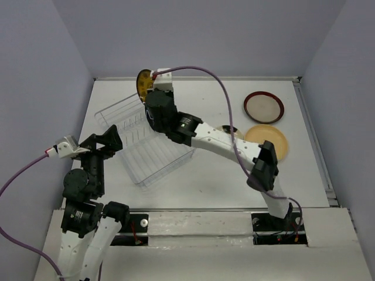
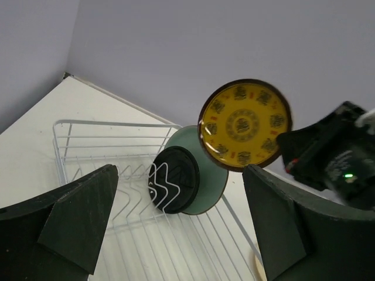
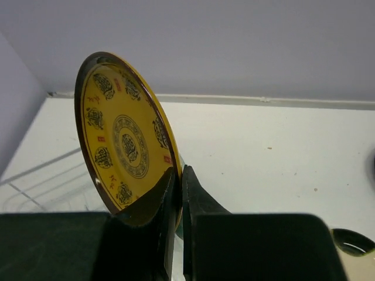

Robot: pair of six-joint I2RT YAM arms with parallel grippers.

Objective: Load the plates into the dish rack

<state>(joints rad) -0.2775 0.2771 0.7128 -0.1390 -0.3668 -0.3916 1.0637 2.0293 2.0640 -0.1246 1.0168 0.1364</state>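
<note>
The right arm reaches across the white table to the far left corner. The right gripper is pinched narrow on the lower rim of the small yellow patterned plate, its fingers clamping the edge from both faces. The plate is held upright on edge in the air above the far end of the dish rack, most likely so that it can be lowered straight down between the wires.

Two plates already stand on edge in the rack, seen from the left wrist: the small black plate in front and the mint-green plate just behind it, overlapping from this angle. The yellow plate hangs above and to the right of them, near but not touching.

The left gripper is spread wide and holds nothing. It hovers near the left side of the rack and is pointed at it, perhaps ready to steady it.

The red-rimmed beige plate and the plain orange-yellow plate lie flat on the right of the table, well apart from the rack, not yet loaded
</note>
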